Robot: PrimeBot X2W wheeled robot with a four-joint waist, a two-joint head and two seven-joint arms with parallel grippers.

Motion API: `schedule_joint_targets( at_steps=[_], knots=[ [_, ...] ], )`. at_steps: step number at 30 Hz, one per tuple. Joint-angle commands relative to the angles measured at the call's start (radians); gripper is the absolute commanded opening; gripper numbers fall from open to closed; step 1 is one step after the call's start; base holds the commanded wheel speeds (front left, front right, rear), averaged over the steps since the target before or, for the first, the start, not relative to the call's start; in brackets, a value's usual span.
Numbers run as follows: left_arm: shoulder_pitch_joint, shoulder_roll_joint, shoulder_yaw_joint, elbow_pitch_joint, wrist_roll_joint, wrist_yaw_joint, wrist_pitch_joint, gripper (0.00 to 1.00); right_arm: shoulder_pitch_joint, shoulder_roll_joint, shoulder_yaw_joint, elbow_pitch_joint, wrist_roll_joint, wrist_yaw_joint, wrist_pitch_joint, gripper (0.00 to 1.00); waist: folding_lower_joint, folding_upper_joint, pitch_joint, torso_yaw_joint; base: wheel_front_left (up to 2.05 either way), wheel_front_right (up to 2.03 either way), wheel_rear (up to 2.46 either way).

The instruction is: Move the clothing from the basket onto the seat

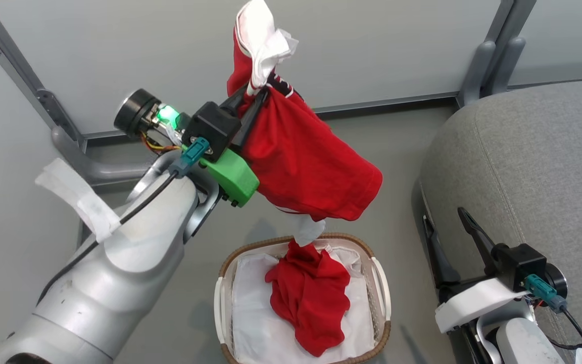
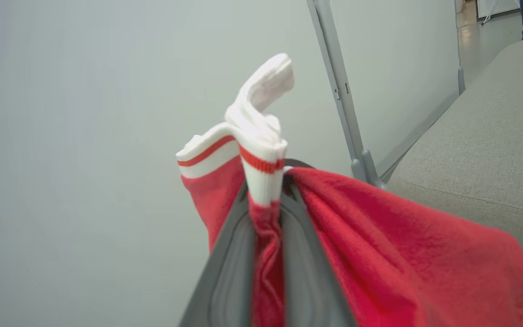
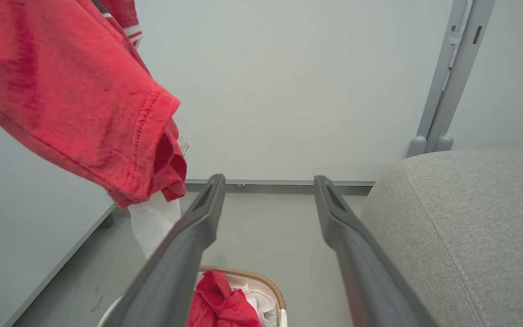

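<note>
Ahead of me stand pale grey walls (image 1: 119, 50), framed by grey metal posts (image 1: 493, 55) on curved feet (image 1: 94, 169). Below me lies a smooth grey floor (image 1: 397, 146), evenly lit.

Staged home corner inside a lab or test bay: pale partition panels (image 1: 372, 50) on grey metal posts (image 1: 488, 65), bare grey floor (image 1: 397, 146), one grey fabric sofa (image 1: 538, 162), one white laundry basket (image 1: 383, 288) with brown woven rim.

1 red-and-white striped garment (image 1: 306, 162) hangs aloft over the white basket (image 1: 381, 283). 1 plain red garment (image 1: 311, 303) lies crumpled inside it. The grey seat (image 1: 538, 167) stands to the right.
</note>
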Motion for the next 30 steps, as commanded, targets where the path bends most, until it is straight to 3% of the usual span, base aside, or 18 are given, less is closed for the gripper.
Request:
schedule_joint_targets(
  at_steps=[1, 17, 30],
  knots=[
    [-0.03, 0.008, -0.007, 0.004, 0.014, -0.008, -0.002, 0.0, 0.012, -0.004, 0.005, 0.002, -0.008, -0.001, -0.005, 1.0, 0.0001, 0.0, -0.023, 0.004, 0.0, 0.0, 0.0],
    [-0.17, 0.011, -0.075, 0.01, -0.009, -0.041, 0.017, 0.0, -0.063, -0.004, 0.134, -0.026, -0.039, -0.001, -0.005, 1.0, 0.0001, 0.0, -0.059, -0.001, 0.0, 0.0, 0.0],
    [-0.184, -0.012, -0.12, -0.011, -0.026, -0.043, 0.012, 0.0, -0.198, -0.004, 0.285, 0.077, -0.037, -0.001, -0.005, 1.0, 0.0001, 0.0, -0.067, 0.026, 0.0, 0.0, 0.0]
  ],
)
